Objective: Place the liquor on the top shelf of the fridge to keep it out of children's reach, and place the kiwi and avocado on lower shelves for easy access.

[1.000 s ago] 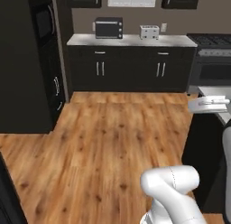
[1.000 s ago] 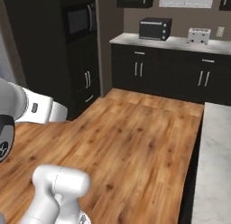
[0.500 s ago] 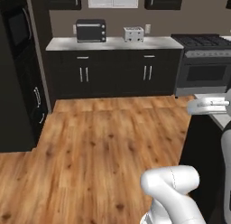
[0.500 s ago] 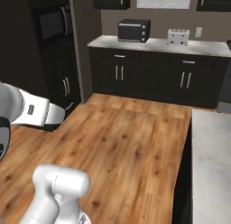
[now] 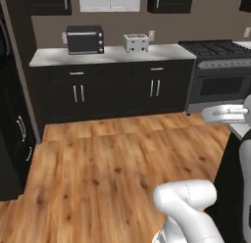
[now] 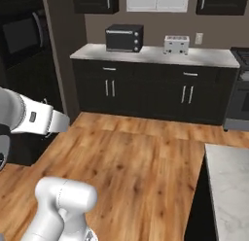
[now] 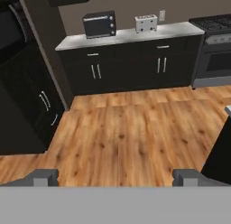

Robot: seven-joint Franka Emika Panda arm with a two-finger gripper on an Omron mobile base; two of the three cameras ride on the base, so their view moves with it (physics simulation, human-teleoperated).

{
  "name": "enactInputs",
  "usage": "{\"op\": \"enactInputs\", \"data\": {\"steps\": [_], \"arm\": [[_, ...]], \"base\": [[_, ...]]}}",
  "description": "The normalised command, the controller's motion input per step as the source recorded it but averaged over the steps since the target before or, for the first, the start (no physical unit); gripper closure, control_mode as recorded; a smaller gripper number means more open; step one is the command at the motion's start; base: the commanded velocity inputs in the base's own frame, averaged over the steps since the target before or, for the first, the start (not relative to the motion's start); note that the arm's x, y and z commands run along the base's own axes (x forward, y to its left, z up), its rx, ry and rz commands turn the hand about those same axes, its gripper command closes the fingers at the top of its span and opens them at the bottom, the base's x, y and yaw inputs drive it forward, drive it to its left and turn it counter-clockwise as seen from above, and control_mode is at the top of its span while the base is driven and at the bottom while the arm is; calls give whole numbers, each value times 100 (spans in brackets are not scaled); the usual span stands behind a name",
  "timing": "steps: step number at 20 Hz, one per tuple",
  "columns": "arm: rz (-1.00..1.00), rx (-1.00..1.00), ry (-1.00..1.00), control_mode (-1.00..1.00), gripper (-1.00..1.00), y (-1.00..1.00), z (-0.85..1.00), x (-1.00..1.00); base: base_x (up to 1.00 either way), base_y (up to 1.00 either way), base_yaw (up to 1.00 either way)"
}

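Across the wood floor [image 7: 131, 137], a toaster oven [image 7: 99, 24] and toaster [image 7: 146, 23] sit on the counter [image 7: 131, 37]; no readable labels. Hand [image 7: 116, 177] is released, grasping nothing. Can't spot the liquor.

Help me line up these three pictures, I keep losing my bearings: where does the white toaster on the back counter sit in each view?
Left base view: the toaster sits top centre, right of the black toaster oven.
Right base view: upper right of centre, again right of the oven.
Hand view: top, right of centre, with the oven to its left.
Shared landmark: the black toaster oven on the same pale counter.
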Motion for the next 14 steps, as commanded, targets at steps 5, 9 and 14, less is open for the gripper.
{"op": "enactInputs", "data": {"steps": [5, 9, 14], "arm": [[0, 0, 0, 100, -100, 0, 0, 0], [0, 0, 0, 100, -100, 0, 0, 0], [0, 0, 0, 100, -100, 0, 0, 0]], "base": [[98, 5, -40], [89, 3, -50], [82, 14, -54]]}}
